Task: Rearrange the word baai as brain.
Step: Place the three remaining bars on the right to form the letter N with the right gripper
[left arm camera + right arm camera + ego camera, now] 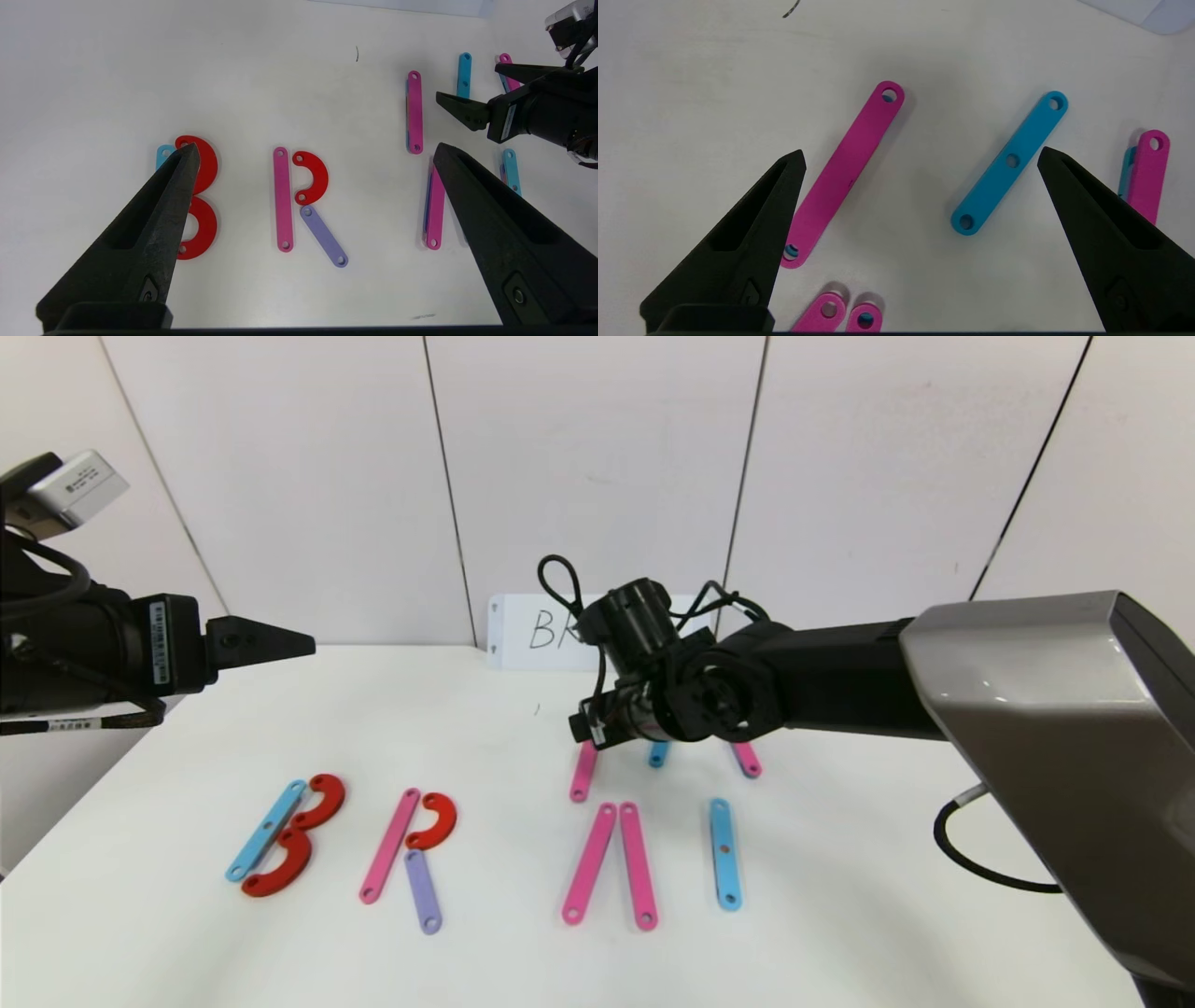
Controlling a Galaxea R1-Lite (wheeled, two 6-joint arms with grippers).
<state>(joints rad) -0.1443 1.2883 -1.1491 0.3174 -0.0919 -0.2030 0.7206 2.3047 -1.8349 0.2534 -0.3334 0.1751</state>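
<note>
- Right gripper [920,158] hovers wide open, empty, over spare strips; blue strip [1011,161] lies between its tips.
- Next, I'd say: descend, close on it for the A's crossbar.

1. White card [523,630] at the table's back: only "BR" legible, rest blocked by the right arm [840,677].
2. Right gripper [462,91] unseen from the head, tucked beneath its own wrist.
3. Far blue strip [659,753] and far pink strip [747,759] mostly covered by that wrist.
4. Two pink strip ends [845,317] cut off at the right wrist view's edge.
5. Left gripper [271,641] from the head: one finger only; gap undeterminable there.
</note>
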